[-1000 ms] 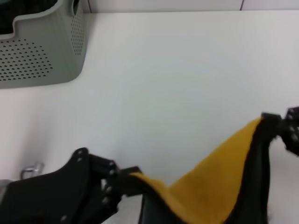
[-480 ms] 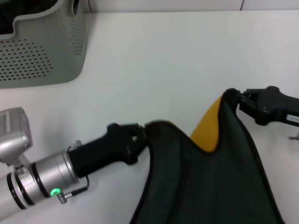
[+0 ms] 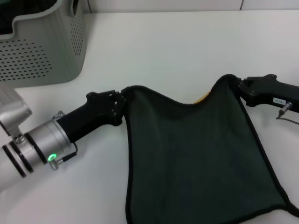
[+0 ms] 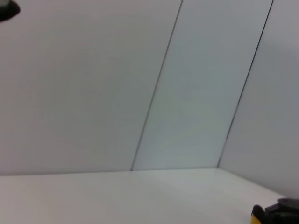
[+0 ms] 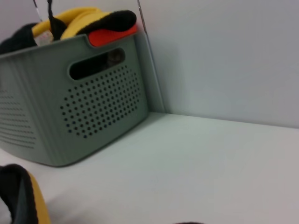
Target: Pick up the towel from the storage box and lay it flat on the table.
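A: Item one, near?
B: Towel (image 3: 196, 154), dark green side up, spread over the white table (image 3: 163, 51). Left pincer (image 3: 122, 99) clenched on its left far corner; right pincer (image 3: 239, 88) clenched on its right far corner.
A: Far left?
B: Storage box (image 3: 42, 51), holding other cloths.

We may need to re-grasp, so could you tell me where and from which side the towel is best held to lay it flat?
Grip the towel at its two far corners, one from each side, as the left gripper and right gripper do now. Held there, its black-stitched far edge stretches between them and the dark green face spreads over the table.
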Controlling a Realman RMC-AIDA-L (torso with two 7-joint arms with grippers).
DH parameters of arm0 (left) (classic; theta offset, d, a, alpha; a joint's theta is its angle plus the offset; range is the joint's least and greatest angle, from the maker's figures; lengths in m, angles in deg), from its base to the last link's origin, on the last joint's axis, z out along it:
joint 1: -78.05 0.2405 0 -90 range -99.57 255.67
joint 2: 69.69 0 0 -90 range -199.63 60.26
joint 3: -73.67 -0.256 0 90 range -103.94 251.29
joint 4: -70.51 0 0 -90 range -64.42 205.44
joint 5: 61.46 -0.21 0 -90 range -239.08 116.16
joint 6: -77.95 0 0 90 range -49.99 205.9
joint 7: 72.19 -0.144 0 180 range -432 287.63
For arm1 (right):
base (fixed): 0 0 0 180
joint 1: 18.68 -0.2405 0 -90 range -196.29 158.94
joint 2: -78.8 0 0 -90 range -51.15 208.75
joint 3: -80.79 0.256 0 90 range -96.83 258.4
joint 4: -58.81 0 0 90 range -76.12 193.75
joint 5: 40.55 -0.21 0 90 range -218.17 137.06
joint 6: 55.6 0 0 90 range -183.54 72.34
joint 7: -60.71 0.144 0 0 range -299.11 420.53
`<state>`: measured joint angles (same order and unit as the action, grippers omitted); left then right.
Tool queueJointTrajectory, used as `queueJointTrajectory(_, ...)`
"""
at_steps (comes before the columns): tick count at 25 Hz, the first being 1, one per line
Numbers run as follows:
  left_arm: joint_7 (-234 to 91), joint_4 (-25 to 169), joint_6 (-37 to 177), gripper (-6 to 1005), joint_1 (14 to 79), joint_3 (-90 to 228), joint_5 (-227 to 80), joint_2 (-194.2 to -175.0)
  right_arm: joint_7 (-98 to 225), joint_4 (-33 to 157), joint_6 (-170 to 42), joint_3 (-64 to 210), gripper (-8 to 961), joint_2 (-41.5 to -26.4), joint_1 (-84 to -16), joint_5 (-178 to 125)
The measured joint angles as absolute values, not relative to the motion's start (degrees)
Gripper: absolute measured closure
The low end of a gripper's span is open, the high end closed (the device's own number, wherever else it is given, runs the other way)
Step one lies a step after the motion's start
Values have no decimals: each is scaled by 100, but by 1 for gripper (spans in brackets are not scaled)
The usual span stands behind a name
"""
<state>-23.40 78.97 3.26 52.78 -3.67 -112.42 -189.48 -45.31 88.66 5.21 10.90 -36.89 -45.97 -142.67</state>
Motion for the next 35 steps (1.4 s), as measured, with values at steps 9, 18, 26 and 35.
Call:
queueJointTrajectory(9, -2688, 8183, 1168, 963, 5108, -354, -11187, -18971, -4654, 8696, -452, 646, 872, -3739, -4875, -14681)
queueJointTrajectory(18, -2673, 8245, 1339, 816, 5297, -14, -10953, -18967, -4799, 8880, -649, 670, 698, -3728, -4531, -15710)
queueJointTrajectory(26, -2678, 8289, 812, 649, 5508, -30, -11091, -18952, -5326, 8986, 637, 761, 491, -3667, -4303, -15714)
queueJointTrajectory(35, -2268, 8415, -365, 208, 5542, -46, -12230, -18743, -4850, 9160, 2249, 765, 136, -3316, -4201, -15525)
